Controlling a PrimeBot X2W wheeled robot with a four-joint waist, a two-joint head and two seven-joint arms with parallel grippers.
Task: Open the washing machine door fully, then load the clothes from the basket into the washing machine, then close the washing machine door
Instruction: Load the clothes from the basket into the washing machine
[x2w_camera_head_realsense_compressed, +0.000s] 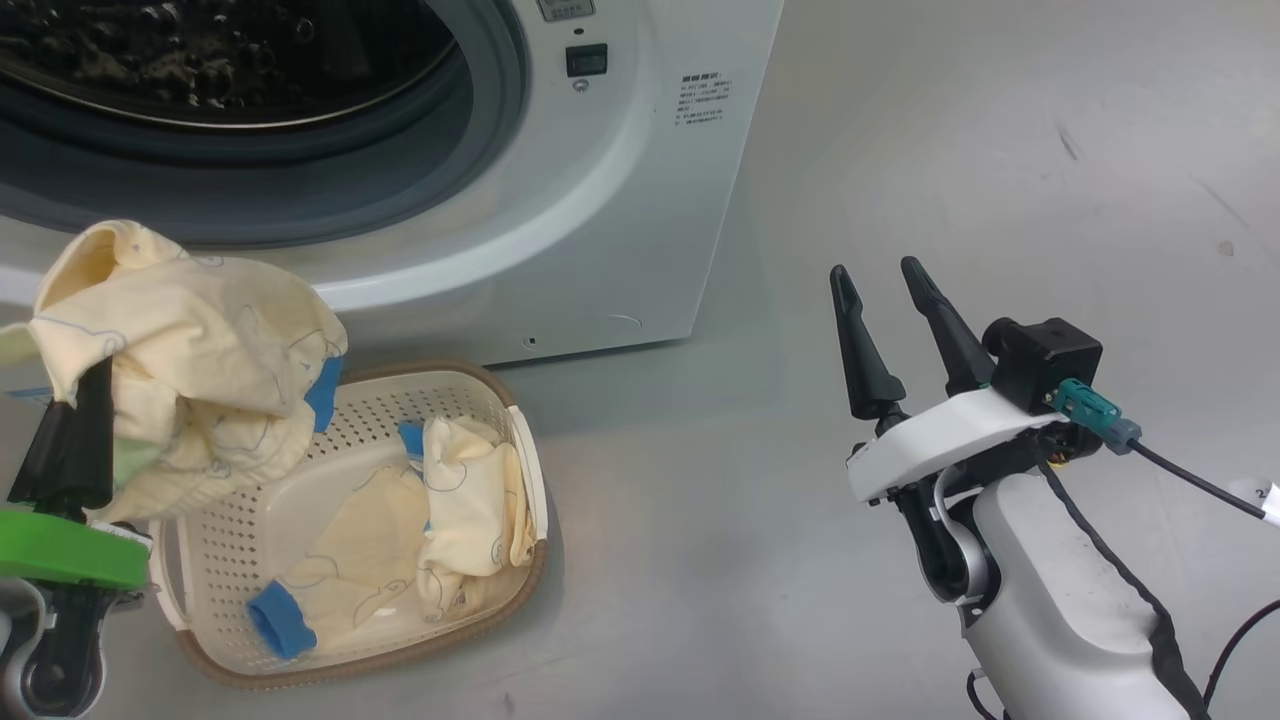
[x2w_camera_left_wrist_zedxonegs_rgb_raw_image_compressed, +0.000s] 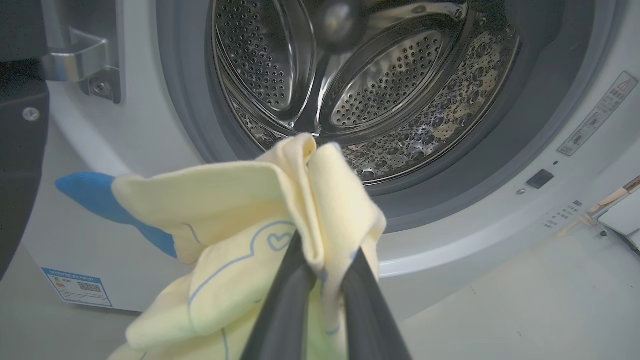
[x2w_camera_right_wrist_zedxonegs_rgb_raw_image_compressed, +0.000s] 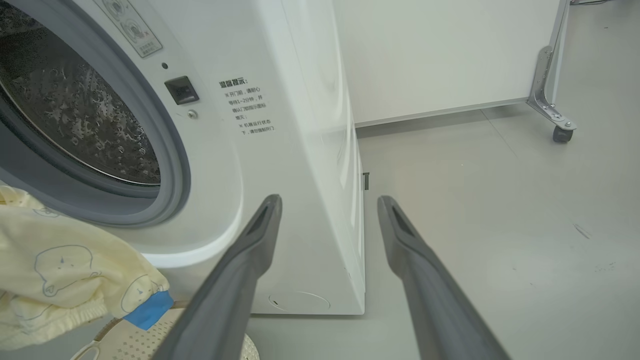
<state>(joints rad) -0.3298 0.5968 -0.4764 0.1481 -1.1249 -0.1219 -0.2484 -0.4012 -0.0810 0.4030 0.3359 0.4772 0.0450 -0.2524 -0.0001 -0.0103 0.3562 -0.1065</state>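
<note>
Left end effector (x2w_camera_left_wrist_zedxonegs_rgb_raw_image_compressed: 325, 260) pinches a yellow garment (x2w_camera_left_wrist_zedxonegs_rgb_raw_image_compressed: 235, 205) before the washing machine's (x2w_camera_head_realsense_compressed: 620, 180) open mouth; right end effector (x2w_camera_head_realsense_compressed: 875, 270) hovers spread, empty; more clothes (x2w_camera_head_realsense_compressed: 465, 495) in the basket (x2w_camera_head_realsense_compressed: 385, 405).

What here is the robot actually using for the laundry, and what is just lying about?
For the job: washing machine, drum open; yellow garment pinched in the left gripper; more clothes in the basket.
Just about: right gripper, open and empty; metal leg with a caster by the wall.

Floor (x2w_camera_head_realsense_compressed: 900, 150), perhaps scuffed, basket (x2w_camera_head_realsense_compressed: 400, 400), washing machine (x2w_camera_head_realsense_compressed: 600, 200)
</note>
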